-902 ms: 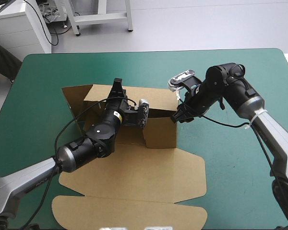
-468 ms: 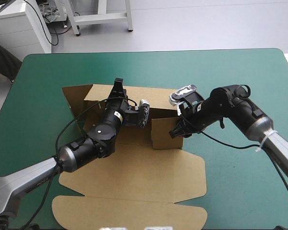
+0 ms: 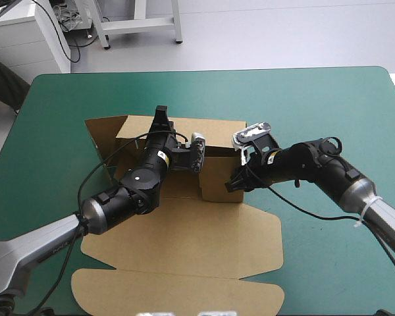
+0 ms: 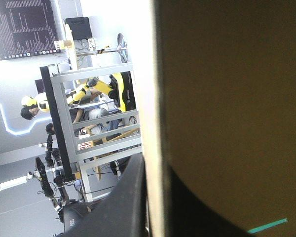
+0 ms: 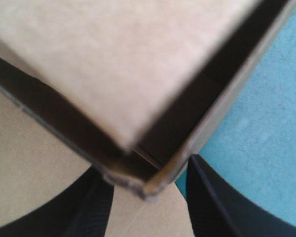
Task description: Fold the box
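Raising the side wall was, as we judged it, the step in hand. The box (image 3: 184, 230) lay on the desk (image 3: 316, 99), teal-green cover showing on every side of it. Its lid (image 3: 178, 289) was flat on the near side and its far wall (image 3: 214, 128) already stood upright. The left claw (image 3: 160, 117) was clenched on the upper panel's near edge, reaching in nearly level, one black finger on either side of the board. The right claw (image 3: 236, 183) was released, its fingers (image 5: 96, 207) standing apart and straddling the near corner of the box's right wall (image 3: 218, 178).

To do it well, we thought the left claw should hold the upper panel steady as an anchor. The right one should push the side wall in squarely, low at the crease, so the board bent on its score instead of buckling. We would have watched that the corner did not slip out from between the open fingers, and that the box did not slide.

Much was hard to make out. The left arm covered the box's floor and most of its left side, so we could not tell whether that side was tucked. In the right wrist view the corner filled everything, and a dark gap inside it hid any tab. The left wrist view gave only a board edge, shadow and the room beyond.
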Controlling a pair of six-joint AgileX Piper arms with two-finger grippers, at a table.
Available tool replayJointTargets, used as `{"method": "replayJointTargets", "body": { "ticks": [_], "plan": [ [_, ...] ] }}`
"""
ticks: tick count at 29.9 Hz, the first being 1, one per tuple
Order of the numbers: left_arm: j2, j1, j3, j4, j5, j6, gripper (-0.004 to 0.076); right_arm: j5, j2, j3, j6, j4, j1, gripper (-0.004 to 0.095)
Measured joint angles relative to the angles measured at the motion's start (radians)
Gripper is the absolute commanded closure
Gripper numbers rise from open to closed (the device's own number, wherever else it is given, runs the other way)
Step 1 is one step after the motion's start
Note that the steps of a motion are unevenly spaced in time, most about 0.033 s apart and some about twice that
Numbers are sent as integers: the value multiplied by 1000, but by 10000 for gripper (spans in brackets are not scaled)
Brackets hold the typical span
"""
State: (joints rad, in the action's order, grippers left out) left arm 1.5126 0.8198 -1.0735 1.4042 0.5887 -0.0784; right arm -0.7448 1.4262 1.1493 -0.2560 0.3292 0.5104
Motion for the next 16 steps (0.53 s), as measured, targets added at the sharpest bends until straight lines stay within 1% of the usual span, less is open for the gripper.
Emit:
{"method": "replayJointTargets", "body": {
  "ticks": [2, 9, 16],
  "plan": [
    [0, 0, -2, -6, -1, 0, 730, 38, 0, -5, 13, -11, 24, 506],
    [1, 0, -8, -32, 3, 2, 730, 81, 0, -10, 84, -98, 56, 505],
    [2, 0, -10, -39, -6, 2, 730, 135, -16, -12, 244, -208, 65, 505]
  ]
}}
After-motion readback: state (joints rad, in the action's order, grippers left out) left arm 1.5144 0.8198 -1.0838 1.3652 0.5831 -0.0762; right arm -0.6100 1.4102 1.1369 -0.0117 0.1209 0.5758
